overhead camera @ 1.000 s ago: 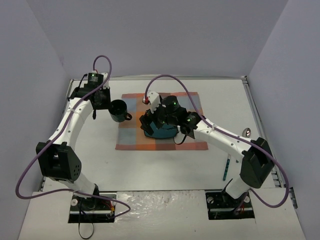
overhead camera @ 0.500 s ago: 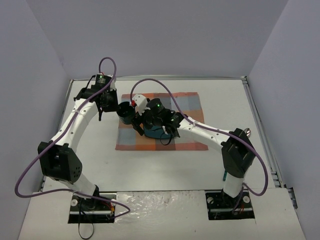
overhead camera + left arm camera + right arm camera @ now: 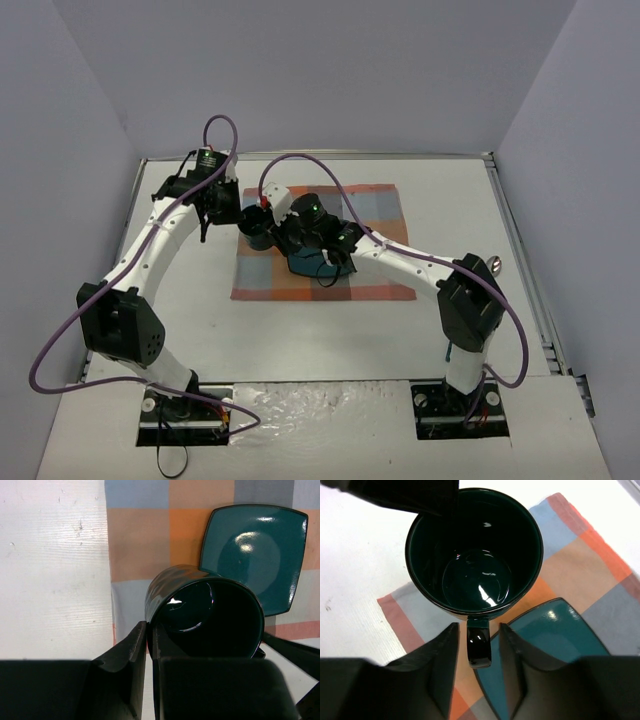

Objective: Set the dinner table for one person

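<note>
My left claw (image 3: 149, 641) is clamped on the mug (image 3: 200, 605), pinching its wall just ahead of me, one finger inside the rim. The mug is over the placemat (image 3: 570, 565) edge, with the dinner table (image 3: 360, 555) below. My right claw (image 3: 478, 636) is narrow and not yet gripping. The handle (image 3: 479, 656) points straight back between its fingers. The teal plate (image 3: 555, 640) lies just to the right.

Plain lavender walls (image 3: 300, 70) enclose 3 sides.
</note>
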